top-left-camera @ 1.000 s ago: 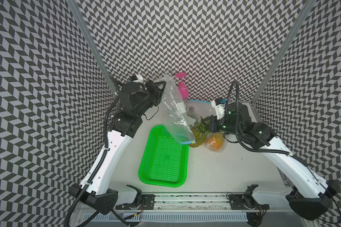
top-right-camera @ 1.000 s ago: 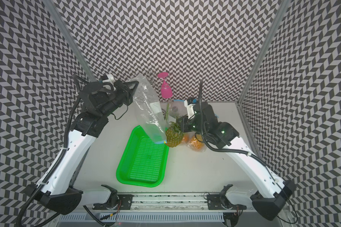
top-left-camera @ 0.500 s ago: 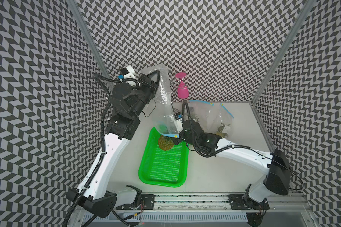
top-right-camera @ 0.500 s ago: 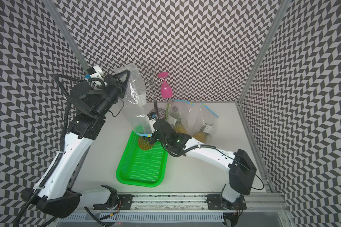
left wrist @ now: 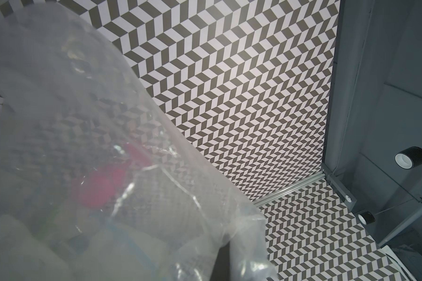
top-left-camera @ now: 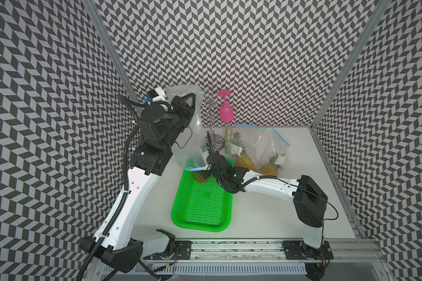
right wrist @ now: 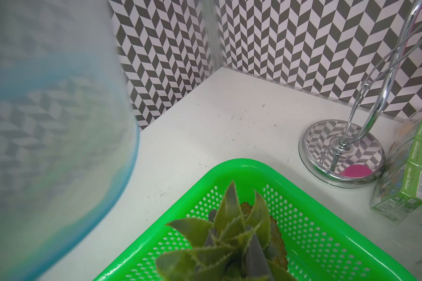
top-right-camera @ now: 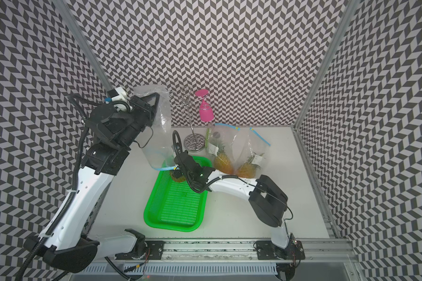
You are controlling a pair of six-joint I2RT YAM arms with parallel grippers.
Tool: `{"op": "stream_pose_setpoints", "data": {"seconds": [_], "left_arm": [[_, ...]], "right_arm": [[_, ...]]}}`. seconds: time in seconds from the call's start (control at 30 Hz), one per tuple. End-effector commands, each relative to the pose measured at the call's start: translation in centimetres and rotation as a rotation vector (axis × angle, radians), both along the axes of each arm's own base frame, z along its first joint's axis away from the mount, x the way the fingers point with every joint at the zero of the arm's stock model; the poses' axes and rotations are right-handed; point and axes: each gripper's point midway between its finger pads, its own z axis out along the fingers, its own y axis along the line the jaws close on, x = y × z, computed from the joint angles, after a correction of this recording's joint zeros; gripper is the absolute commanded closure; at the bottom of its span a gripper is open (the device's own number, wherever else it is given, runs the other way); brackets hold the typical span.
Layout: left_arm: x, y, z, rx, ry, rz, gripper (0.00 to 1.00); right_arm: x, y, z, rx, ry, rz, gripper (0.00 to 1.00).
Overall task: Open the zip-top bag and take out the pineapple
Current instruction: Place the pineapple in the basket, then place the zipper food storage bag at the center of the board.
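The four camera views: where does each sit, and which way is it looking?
Top views: high in front, looking down at the white table; left arm, right arm, left end effector, right end effector show.
Left wrist: on the left arm, facing the chevron-patterned wall through the clear plastic zip-top bag; a dark fingertip shows.
Right wrist: on the right arm, facing the green mesh basket and green-crowned pineapple; grey fingers show.
Shared: both wrist views catch that bag.

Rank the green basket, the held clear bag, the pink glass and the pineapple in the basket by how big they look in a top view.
1. green basket
2. clear bag, raised nearer the camera
3. pink glass
4. pineapple, partly hidden, so unsure against the glass
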Motion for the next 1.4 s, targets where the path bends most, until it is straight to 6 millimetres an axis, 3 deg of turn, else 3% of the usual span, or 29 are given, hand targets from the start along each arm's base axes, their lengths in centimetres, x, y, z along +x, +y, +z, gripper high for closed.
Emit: {"op": "stream_pose_setpoints", "data": {"seconds": [0.0,0.07,0.17,0.4,0.63,0.7,0.83,0.93,1.13,1.23,1.27,1.33,1.37], "left_arm": [[-0.9,0.6,0.0,0.008,0.007,0.027,1.00],[-0.9,0.8,-0.1,0.014,0.013,0.037,1.00],[-0.9,1.1,0.0,0.028,0.014,0.051,1.00],[-0.5,1.6,0.5,0.071,0.011,0.097,1.00],[0.0,0.6,1.5,0.079,-0.014,0.070,1.00],[0.0,0.0,1.6,0.085,-0.023,0.051,1.00],[0.1,-2.0,1.7,0.120,-0.036,0.006,1.00],[0.1,-3.6,1.7,0.133,-0.053,-0.034,1.00],[-0.7,-6.8,2.4,0.145,-0.088,-0.116,1.00],[-1.5,-7.7,3.0,0.139,-0.113,-0.149,1.00],[-1.8,-8.1,3.2,0.137,-0.121,-0.161,1.00],[-2.4,-8.6,3.6,0.134,-0.145,-0.186,1.00],[-2.6,-8.9,3.8,0.135,-0.155,-0.196,1.00]], "right_arm": [[0.4,1.6,2.7,0.072,-0.068,0.004,0.67],[0.2,1.5,3.4,0.080,-0.061,0.001,0.43],[-0.3,0.6,5.7,0.117,-0.066,-0.011,0.29],[-2.6,-4.4,13.8,0.224,-0.115,-0.044,0.19],[-4.5,-12.7,17.9,0.262,-0.165,-0.157,0.16],[-5.3,-14.3,20.0,0.294,-0.203,-0.149,0.15],[-7.8,-13.9,25.1,0.366,-0.277,0.002,0.14],[-8.2,-13.0,26.9,0.392,-0.263,0.046,0.12],[-6.1,-10.0,26.1,0.361,-0.211,0.050,0.11],[-3.5,-9.8,25.2,0.348,-0.139,0.009,0.24],[-3.0,-10.0,25.1,0.348,-0.136,-0.007,0.34],[-1.8,-11.4,25.5,0.374,-0.139,-0.055,0.78],[-1.3,-12.3,25.9,0.395,-0.143,-0.083,0.91]]}}
